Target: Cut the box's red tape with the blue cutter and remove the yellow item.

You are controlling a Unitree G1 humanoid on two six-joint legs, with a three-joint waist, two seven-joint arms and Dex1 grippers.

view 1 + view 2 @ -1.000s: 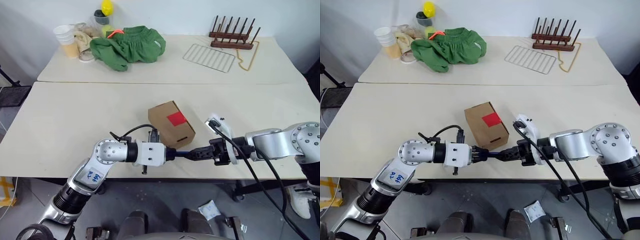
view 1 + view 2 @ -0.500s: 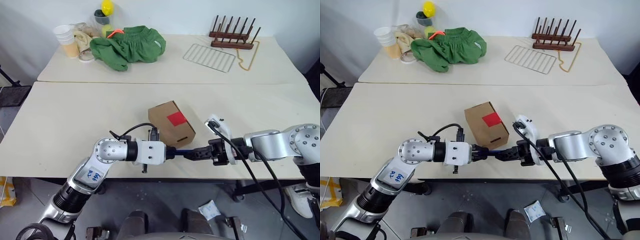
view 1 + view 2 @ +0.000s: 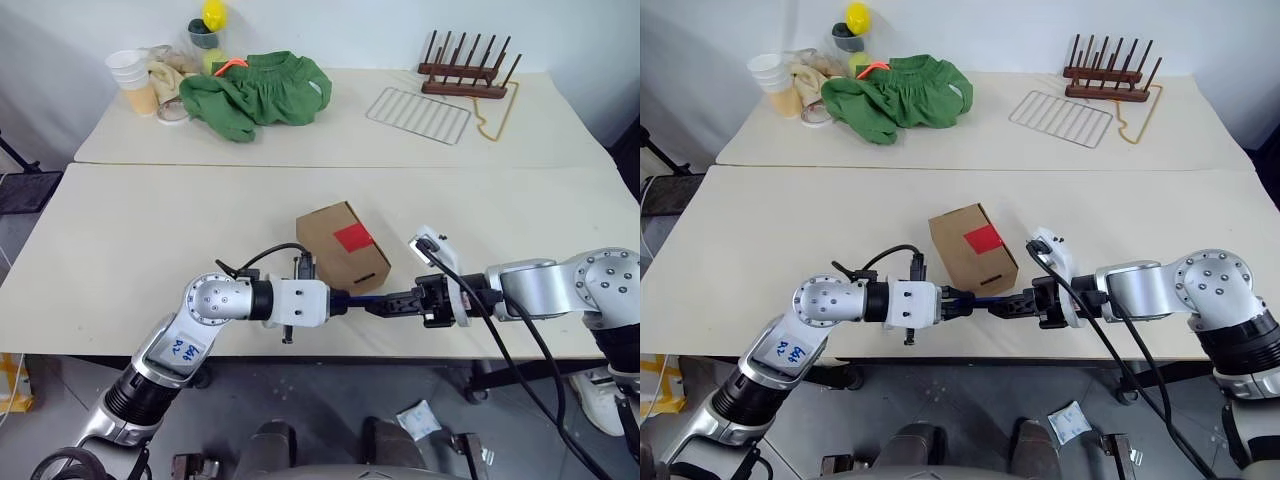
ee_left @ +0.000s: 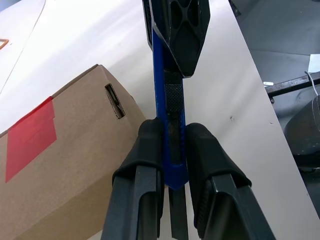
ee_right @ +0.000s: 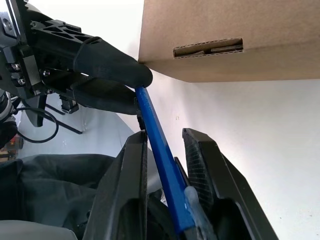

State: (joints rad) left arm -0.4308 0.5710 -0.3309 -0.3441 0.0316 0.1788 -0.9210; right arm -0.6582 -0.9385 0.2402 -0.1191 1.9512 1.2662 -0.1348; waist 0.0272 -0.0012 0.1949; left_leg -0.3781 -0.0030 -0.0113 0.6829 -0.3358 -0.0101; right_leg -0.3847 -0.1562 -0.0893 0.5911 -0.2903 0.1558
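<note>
The box (image 3: 342, 250), a small brown carton, lies near the table's front edge with the red tape (image 3: 354, 237) on its top face. Just in front of it the blue cutter (image 3: 352, 297) hangs level above the table edge, held at both ends. My left gripper (image 4: 172, 137) is shut on one end of the cutter (image 4: 162, 75). From the other side my right gripper (image 5: 162, 142) is shut on the cutter's (image 5: 152, 127) far end. Both grippers hang close beside the box's slotted end (image 5: 225, 30) without touching it. The yellow item is in plain view.
On the far table lie a green cloth (image 3: 258, 92), stacked cups (image 3: 132, 78), a smooth yellow object on a jar (image 3: 213, 15), a wire rack (image 3: 417, 114) and a wooden peg rack (image 3: 465, 75). The near table (image 3: 150, 230) spreads wide around the box.
</note>
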